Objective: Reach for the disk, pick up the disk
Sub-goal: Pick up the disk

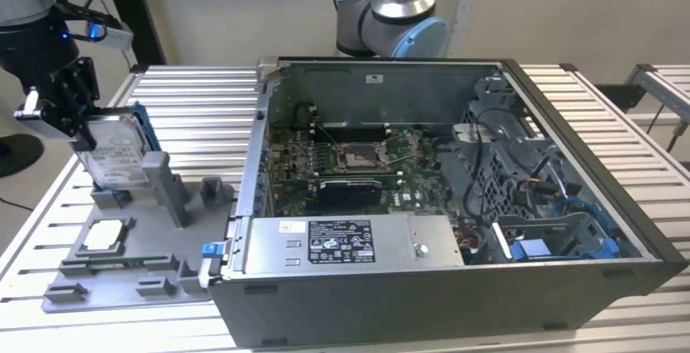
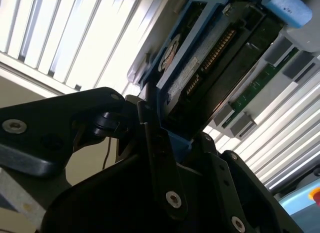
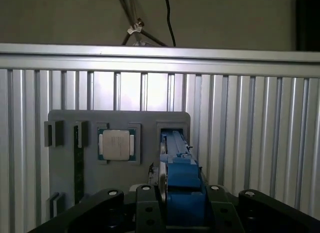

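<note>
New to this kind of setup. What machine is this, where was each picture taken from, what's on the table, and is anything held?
This is a robot arm with a two-fingered hand. The exterior view looks over a slatted metal table; both wrist views come from cameras riding near the hand. On the table sit an open computer case and a grey holder plate with a small square chip. The hand appears closed on the disk, a blue-framed hard drive standing on edge in the plate.
</note>
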Motion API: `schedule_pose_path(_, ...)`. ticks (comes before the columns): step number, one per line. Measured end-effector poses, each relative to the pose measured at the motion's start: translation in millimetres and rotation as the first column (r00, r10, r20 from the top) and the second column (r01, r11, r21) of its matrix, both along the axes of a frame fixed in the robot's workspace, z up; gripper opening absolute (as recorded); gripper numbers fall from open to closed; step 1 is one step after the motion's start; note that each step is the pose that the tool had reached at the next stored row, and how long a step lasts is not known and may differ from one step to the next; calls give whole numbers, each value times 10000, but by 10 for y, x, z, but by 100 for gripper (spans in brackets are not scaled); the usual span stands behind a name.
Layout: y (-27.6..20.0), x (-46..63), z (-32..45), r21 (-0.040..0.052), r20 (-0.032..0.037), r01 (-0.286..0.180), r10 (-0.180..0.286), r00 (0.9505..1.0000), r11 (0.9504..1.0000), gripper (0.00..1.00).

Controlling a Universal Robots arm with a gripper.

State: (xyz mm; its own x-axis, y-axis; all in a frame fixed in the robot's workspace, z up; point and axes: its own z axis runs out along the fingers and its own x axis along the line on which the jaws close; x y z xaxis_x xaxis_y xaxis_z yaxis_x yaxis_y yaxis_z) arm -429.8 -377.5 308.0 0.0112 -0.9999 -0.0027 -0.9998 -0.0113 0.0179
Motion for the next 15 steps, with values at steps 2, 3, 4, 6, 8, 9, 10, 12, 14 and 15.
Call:
schedule_pose_path(2, 0, 0, 21, 0, 0, 0, 0, 10000, 10000, 0)
schedule_pose_path(3, 0, 0, 31, 0, -1, 0, 0, 10000, 10000, 0)
schedule_pose_path(4, 0, 0, 40, 0, 1, 0, 0, 10000, 10000, 0)
schedule_pose_path(6, 0, 0, 61, 0, 0, 0, 0, 10000, 10000, 0)
schedule_pose_path(8, 0, 0, 80, 0, 1, 0, 0, 10000, 10000, 0)
schedule_pose_path(9, 0, 0, 92, 0, 0, 0, 0, 10000, 10000, 0)
schedule_pose_path(10, 0, 0, 102, 0, 0, 0, 0, 10000, 10000, 0)
schedule_pose_path(12, 0, 0, 122, 0, 0, 0, 0, 10000, 10000, 0)
schedule_pose_path(14, 0, 0, 143, 0, 0, 0, 0, 10000, 10000, 0)
schedule_pose_path(15, 0, 0, 154, -1, -1, 0, 0, 10000, 10000, 0)
